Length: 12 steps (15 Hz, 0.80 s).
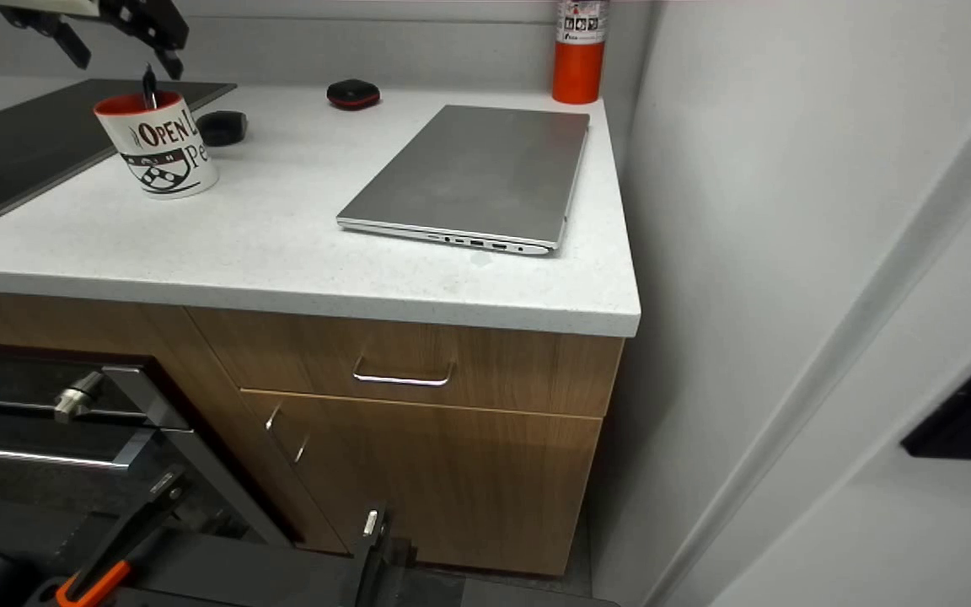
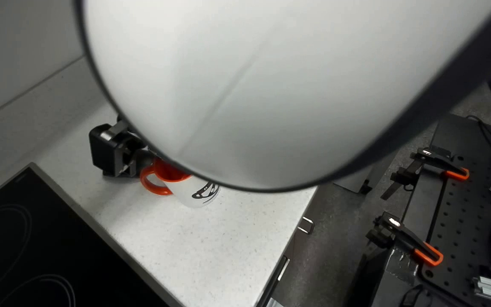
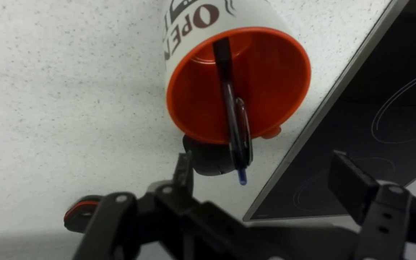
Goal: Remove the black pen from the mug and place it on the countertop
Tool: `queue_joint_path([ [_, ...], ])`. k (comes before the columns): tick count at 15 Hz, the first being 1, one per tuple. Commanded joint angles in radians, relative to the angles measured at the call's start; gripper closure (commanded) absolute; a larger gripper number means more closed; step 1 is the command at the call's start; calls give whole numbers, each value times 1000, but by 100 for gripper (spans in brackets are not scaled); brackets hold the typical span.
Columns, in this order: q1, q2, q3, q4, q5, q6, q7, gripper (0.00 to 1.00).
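Beside the mug (image 1: 157, 150), black object (image 1: 227, 128), cooktop (image 1: 22, 156), laptop (image 1: 473, 177) farther off

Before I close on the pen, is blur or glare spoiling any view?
Wrist view: the black pen reads fairly clearly, the gripper looks blurred; in an exterior view, the robot arm looms out of focus, hiding part of the mug; in an exterior view, light glints off the drawer handle, away from the mug.

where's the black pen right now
The black pen pokes up out of the mug, at upper left in an exterior view, next to the black cooktop.
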Motion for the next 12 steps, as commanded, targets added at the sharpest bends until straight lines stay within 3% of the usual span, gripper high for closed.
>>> queue_joint_path([
  [1,-2,41,0,32,-43,42,23,35],
  [9,-6,54,5,53,-26,30,12,96],
  [12,-8,47,6,56,-22,32,9,98],
])
